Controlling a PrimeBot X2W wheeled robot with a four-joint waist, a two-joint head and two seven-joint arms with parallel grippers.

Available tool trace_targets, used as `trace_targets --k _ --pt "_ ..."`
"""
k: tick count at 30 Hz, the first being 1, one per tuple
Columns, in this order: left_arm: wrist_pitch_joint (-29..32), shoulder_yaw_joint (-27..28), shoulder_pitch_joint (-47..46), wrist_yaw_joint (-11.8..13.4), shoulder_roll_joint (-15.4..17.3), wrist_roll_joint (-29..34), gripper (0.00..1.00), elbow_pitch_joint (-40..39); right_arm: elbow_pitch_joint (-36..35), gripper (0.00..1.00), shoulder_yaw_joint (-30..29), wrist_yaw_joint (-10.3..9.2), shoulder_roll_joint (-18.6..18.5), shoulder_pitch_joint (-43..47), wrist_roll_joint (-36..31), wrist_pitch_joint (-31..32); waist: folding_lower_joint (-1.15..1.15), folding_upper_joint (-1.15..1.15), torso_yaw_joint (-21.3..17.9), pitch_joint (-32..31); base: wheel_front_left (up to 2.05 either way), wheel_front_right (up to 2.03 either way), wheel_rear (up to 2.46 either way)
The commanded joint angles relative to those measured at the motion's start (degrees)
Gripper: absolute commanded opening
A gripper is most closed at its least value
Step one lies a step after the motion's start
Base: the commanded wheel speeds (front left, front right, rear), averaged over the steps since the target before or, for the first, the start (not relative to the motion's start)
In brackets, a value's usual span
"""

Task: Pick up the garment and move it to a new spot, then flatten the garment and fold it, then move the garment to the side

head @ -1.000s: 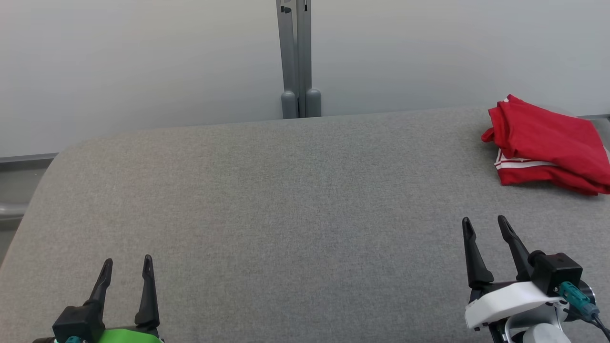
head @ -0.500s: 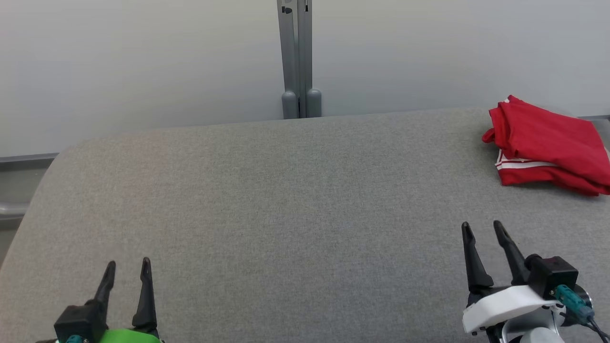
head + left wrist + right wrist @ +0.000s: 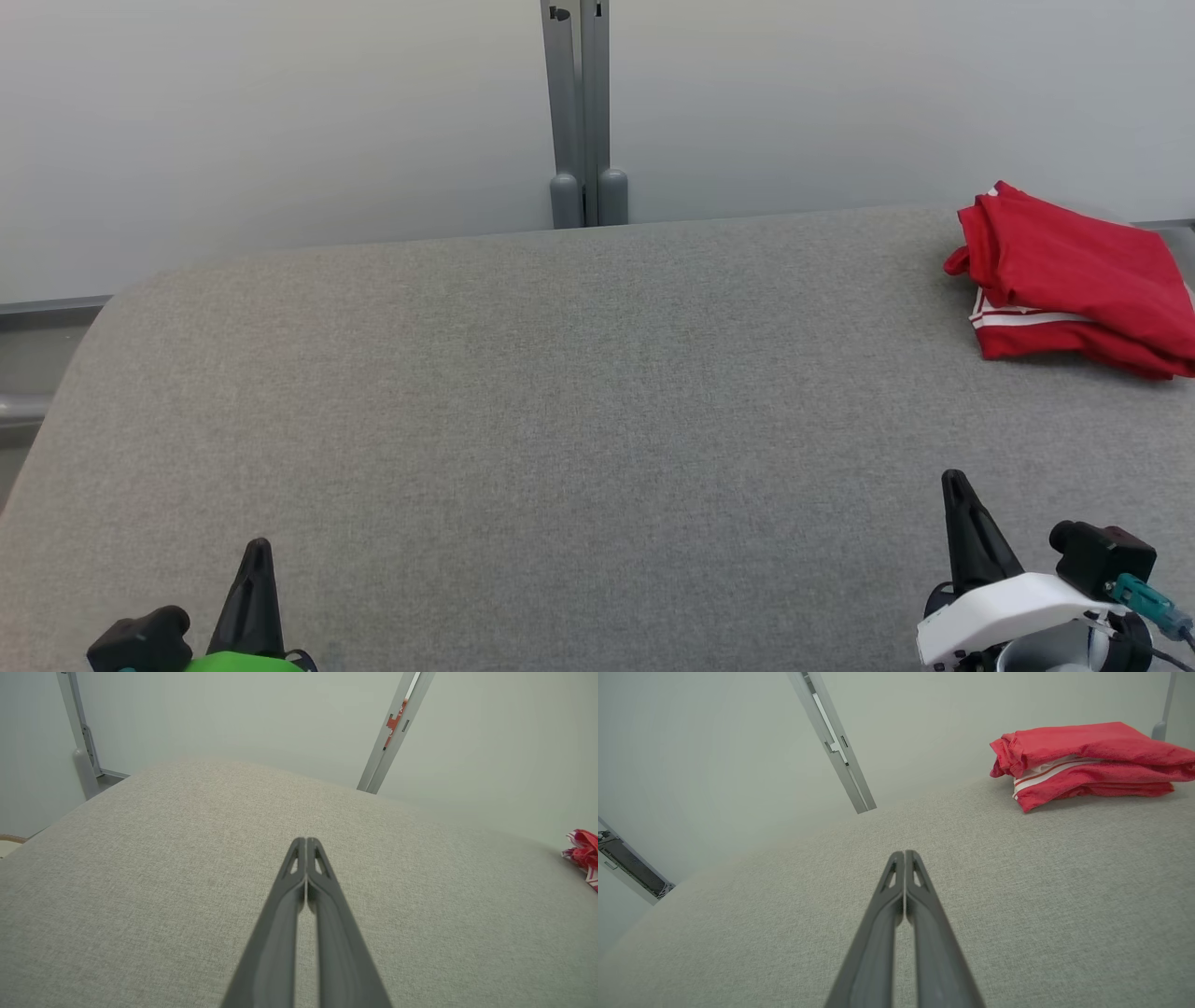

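Grey padded surface (image 3: pixel 560 401), pale wall behind. The red garment (image 3: pixel 1074 271) lies folded at upper right. We judge it soft, light and limp, best pinched at a layered edge. Our left hand (image 3: pixel 259 551) and right hand (image 3: pixel 954 481) are pressed together, empty.

Soft, even light is filling all three views, bright and diffuse. The garment (image 3: pixel 1074 271) is casting only a thin, faint shadow on the grey cloth surface (image 3: pixel 560 401). Wrist views are rendering that cloth warmer and the wall (image 3: pixel 714 742) greenish. Wide-angle distortion is bowing the surface's far edge and tilting the metal post (image 3: pixel 836 746). Left gripper (image 3: pixel 306 841) and right gripper (image 3: pixel 904 853) are blurring toward the bottom edge; weave beyond is reading crisp.
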Motion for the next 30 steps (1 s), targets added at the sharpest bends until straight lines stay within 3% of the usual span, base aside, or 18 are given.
trace_targets --k 1,30 --pt "0.4 0.6 -2.1 -0.4 0.3 -2.6 0.00 -0.8 -0.9 0.00 -0.5 -0.01 0.0 -1.8 2.8 0.6 0.00 0.00 0.0 0.1 0.00 0.00 0.00" --pt "6.0 2.6 -5.8 -1.7 -1.2 -26.7 0.00 -0.4 -1.1 0.00 -2.8 -0.03 0.3 -4.1 27.4 7.1 0.00 0.00 -0.4 1.3 0.00 0.00 0.00"
